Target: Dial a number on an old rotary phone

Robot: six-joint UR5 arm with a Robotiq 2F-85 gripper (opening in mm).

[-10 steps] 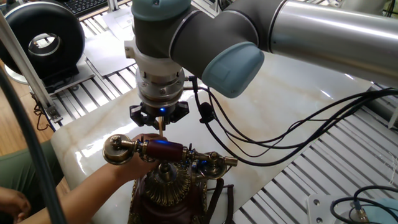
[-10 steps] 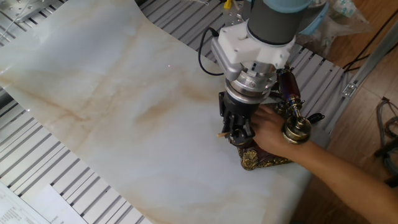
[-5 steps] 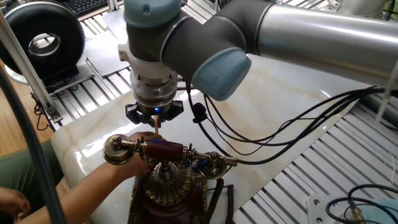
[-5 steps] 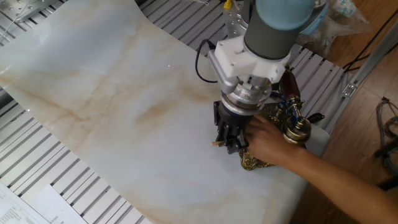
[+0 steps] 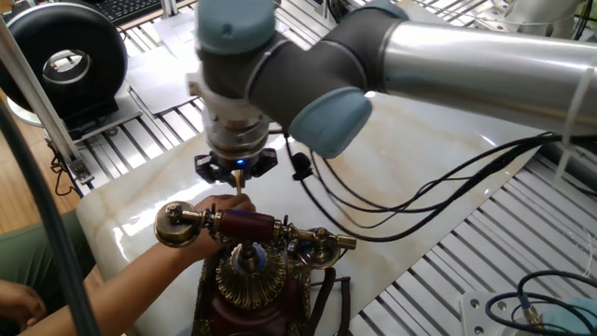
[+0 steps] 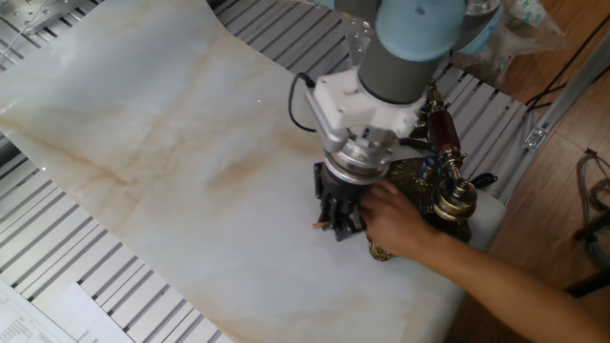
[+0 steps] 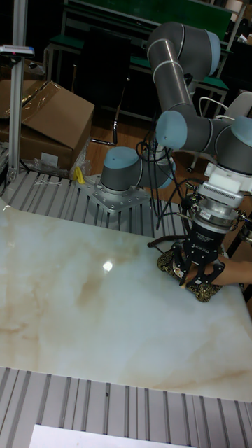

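The old rotary phone (image 5: pixel 250 285) stands at the near edge of the marble slab, maroon with brass trim; its handset (image 5: pixel 244 224) rests across the cradle. My gripper (image 5: pixel 239 175) hangs just behind the handset, shut on a thin wooden stick (image 5: pixel 241 186) that points down toward the phone's front. In the other fixed view the gripper (image 6: pixel 335 219) sits beside the phone (image 6: pixel 424 173), with the stick (image 6: pixel 324 226) poking out near the marble. The tall fixed view shows the gripper (image 7: pixel 193 276) over the phone's brass base (image 7: pixel 166 264). The dial is hidden behind the gripper and a hand.
A person's hand (image 5: pixel 201 233) is at the stick, in front of the phone, arm reaching in from the left. A black ring-shaped device (image 5: pixel 61 58) stands at the back left. Black cables (image 5: pixel 392 201) trail off my wrist. A cardboard box (image 7: pixel 45 115) lies beyond the table.
My gripper with the stick has slid a little off the phone toward the open marble, and my wrist has turned. The person's hand has followed along the phone's front.
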